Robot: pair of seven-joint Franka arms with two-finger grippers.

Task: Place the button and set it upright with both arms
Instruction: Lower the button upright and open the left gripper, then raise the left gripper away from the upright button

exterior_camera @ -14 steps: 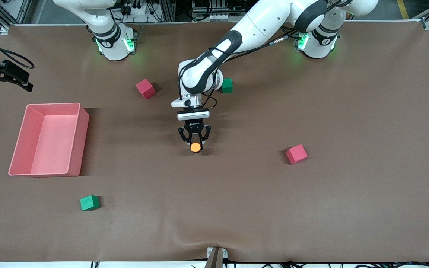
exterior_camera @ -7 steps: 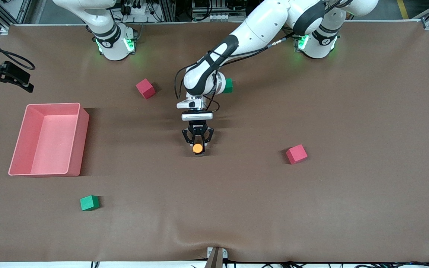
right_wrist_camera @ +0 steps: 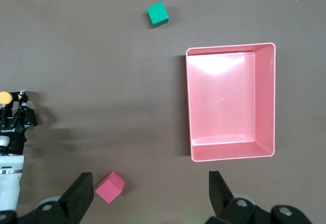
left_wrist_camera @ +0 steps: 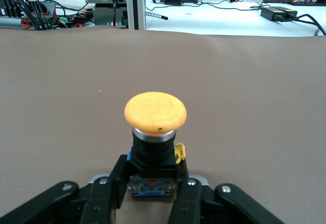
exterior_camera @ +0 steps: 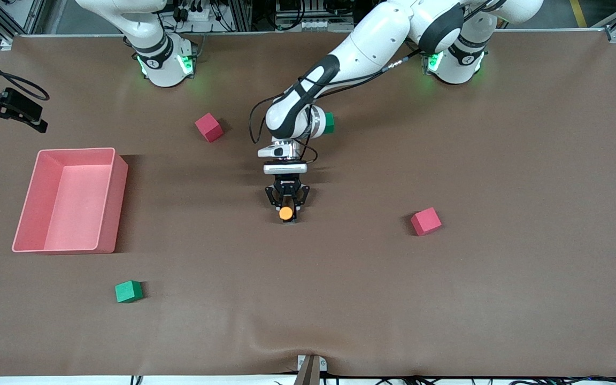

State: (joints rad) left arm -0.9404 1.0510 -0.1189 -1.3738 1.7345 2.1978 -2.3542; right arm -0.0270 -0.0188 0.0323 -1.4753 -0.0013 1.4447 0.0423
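On the brown table (exterior_camera: pixel 447 299), left gripper (exterior_camera: pixel 286 209) fingers pinch the button (exterior_camera: pixel 286 213) (upright).

- One small push-button with a round orange cap on a black body (exterior_camera: pixel 286 213).
- Two red foam cubes (exterior_camera: pixel 209 127) (exterior_camera: pixel 425 221).
- Two green foam cubes (exterior_camera: pixel 128 291) (exterior_camera: pixel 329 122).
- One pink rectangular plastic bin (exterior_camera: pixel 121 176).
- Two white jointed robot arms (exterior_camera: pixel 340 59) (exterior_camera: pixel 142 27).
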